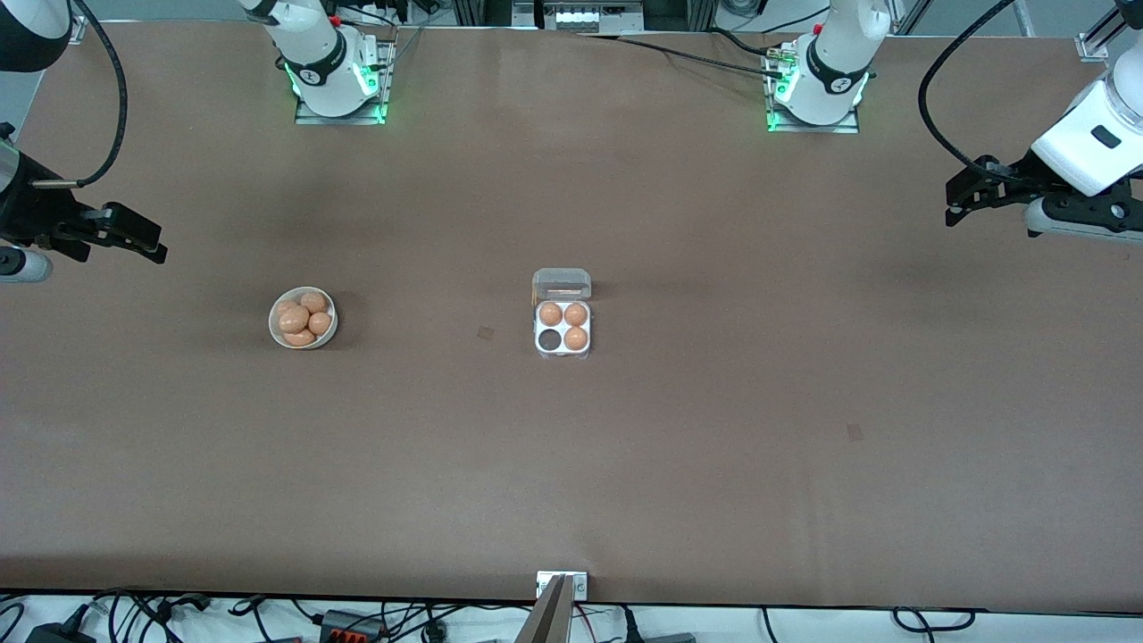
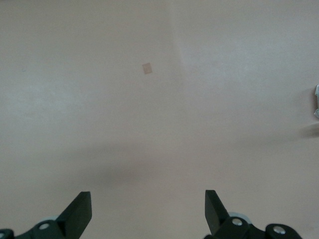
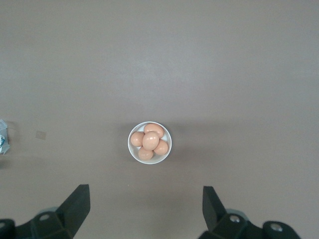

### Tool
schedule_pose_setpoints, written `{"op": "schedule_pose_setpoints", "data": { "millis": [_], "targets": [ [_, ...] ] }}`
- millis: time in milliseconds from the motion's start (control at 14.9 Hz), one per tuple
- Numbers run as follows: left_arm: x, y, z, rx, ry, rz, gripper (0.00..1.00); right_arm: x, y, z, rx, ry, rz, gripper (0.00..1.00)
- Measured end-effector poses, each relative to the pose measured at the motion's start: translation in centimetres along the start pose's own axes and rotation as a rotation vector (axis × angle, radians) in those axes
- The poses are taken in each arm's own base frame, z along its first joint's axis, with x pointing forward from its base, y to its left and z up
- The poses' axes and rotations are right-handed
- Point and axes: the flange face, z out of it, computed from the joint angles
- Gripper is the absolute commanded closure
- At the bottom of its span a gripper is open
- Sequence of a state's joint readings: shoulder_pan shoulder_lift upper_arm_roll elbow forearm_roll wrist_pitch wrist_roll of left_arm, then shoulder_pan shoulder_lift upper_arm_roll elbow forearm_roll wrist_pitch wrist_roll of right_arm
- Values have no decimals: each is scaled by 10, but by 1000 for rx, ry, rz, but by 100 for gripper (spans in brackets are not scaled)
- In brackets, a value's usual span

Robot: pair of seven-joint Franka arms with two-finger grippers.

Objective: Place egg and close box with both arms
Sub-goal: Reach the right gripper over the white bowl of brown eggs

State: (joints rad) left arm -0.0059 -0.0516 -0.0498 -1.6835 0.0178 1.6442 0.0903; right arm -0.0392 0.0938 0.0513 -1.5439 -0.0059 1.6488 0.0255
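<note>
The clear box (image 1: 563,354) sits mid-table with its lid (image 1: 562,285) swung open. Three of its cells hold orange-brown eggs (image 1: 576,314) and one cell (image 1: 547,340) shows dark and bare. Several more eggs (image 1: 294,320) lie piled in a white bowl (image 1: 272,320) toward the right arm's end. My right gripper (image 1: 150,243) hangs open and empty over the table at that end. In the right wrist view its fingers (image 3: 79,204) frame bare table, with the bowl (image 3: 131,148) and its eggs (image 3: 150,141) ahead. My left gripper (image 1: 957,204) hangs open and empty over the left arm's end (image 2: 148,201).
A small tape patch (image 1: 485,333) lies between bowl and box, and another (image 1: 855,431) lies nearer the front camera toward the left arm's end. A metal bracket (image 1: 562,585) sits at the table's front edge. Both arm bases (image 1: 339,76) (image 1: 817,85) stand at the back edge.
</note>
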Motion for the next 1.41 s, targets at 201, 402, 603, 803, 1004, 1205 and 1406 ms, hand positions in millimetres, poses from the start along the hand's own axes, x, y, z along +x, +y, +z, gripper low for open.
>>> {"op": "schedule_pose_setpoints", "data": {
  "millis": [201, 402, 603, 803, 1004, 1205, 1406],
  "targets": [
    [0, 0, 0, 0, 0, 0, 0, 0, -1, 0, 0, 0, -1, 0],
    [0, 0, 0, 0, 0, 0, 0, 0, -1, 0, 0, -1, -2, 0],
    [0, -2, 0, 0, 0, -4, 0, 1, -2, 4, 1, -11, -5, 0],
    [0, -2, 0, 0, 0, -4, 0, 6, -2, 33, 1, -88, -7, 0],
    [0, -2, 0, 0, 0, -4, 0, 17, -2, 77, 3, -175, -8, 0],
    [0, -2, 0, 0, 0, -5, 0, 27, -8, 120, 5, -246, -18, 0],
    [0, -3, 0, 0, 0, -5, 0, 34, -12, 162, 44, -316, -12, 0]
  ]
}}
